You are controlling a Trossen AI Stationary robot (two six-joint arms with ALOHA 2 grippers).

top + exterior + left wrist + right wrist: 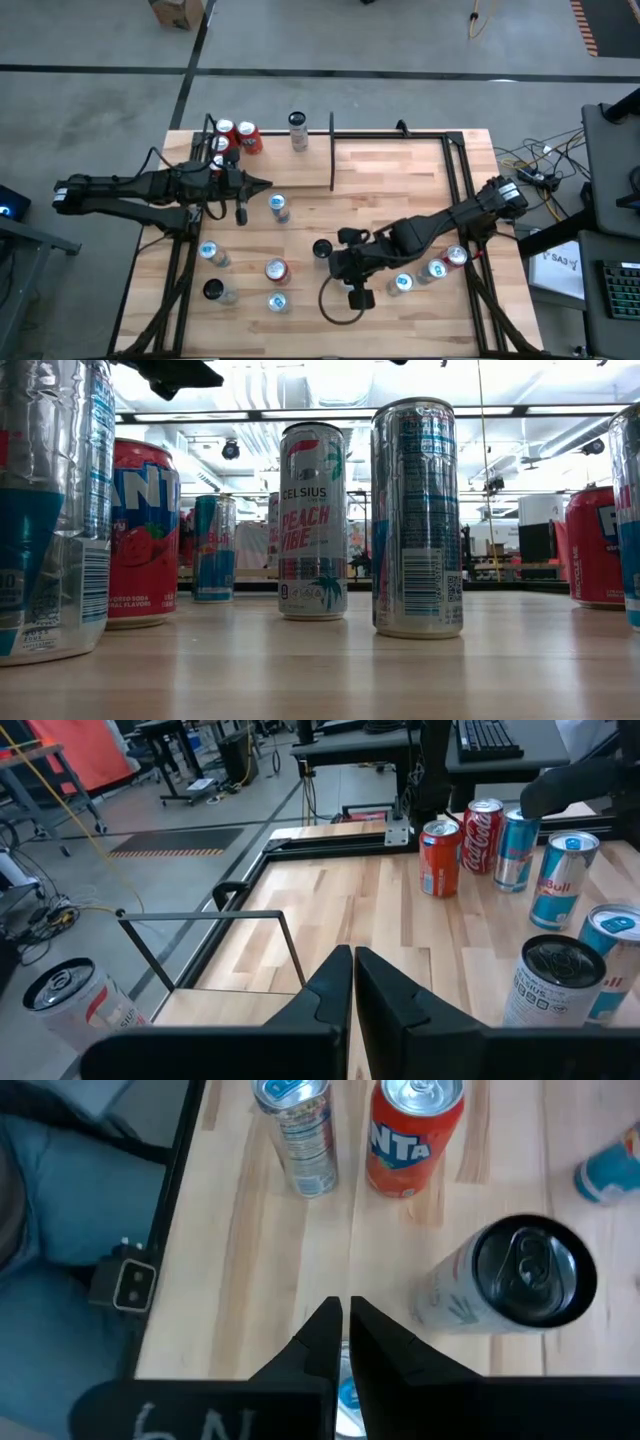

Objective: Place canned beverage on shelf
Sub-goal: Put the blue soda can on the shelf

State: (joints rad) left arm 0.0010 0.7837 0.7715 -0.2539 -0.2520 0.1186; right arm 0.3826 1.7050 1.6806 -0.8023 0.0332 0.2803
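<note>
Several drink cans stand upright on the wooden table. Closest to my right gripper (pixel 334 262) are a black-topped can (pixel 322 247), a red Fanta can (pixel 277 270) and a blue-topped can (pixel 278 302). That gripper (pixel 342 1315) is shut and hangs above the table, with the black-topped can (pixel 515 1280) just to its far side. The shelf (pixel 270 150), a narrow black-framed bay at the far left, holds red cans (pixel 235 135) and a silver can (pixel 298 130) on its wood floor. My left gripper (pixel 266 183) (pixel 353 970) waits shut in front of that bay.
The wider bay's black frame (pixel 400 135) runs along the far and right edges. Three more cans (pixel 430 270) stand under my right arm, and others (pixel 210 252) at the near left. A dark cable loop (pixel 335 305) hangs below the right gripper. Bare wood lies mid-table.
</note>
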